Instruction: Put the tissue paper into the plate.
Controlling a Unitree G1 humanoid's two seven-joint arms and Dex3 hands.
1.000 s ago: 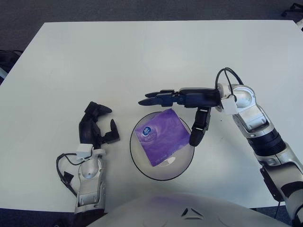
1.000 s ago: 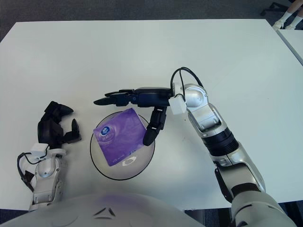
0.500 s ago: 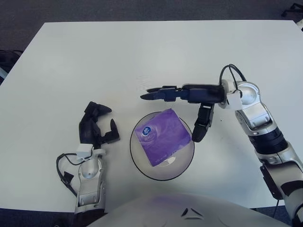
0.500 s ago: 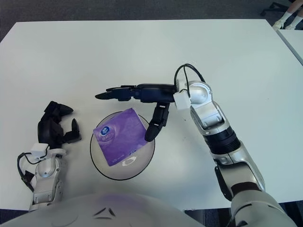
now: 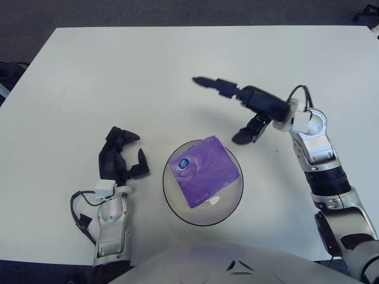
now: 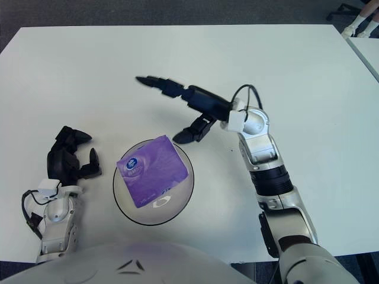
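- A white desk (image 5: 89, 71) fills the view, with dark floor beyond its far edge.
- The purple tissue paper (image 5: 203, 172) pack lies in the clear plate (image 5: 173, 204) at the near centre; its round blue label (image 5: 183, 165) carries writing too small to read.
- The right hand (image 5: 241, 109) hovers beyond the plate's far right, fingers (image 5: 208, 83) spread and empty.
- The left hand (image 5: 120, 157), left of the plate, has loosely curled fingers holding nothing.
- The robot's body cuts off the near edge.
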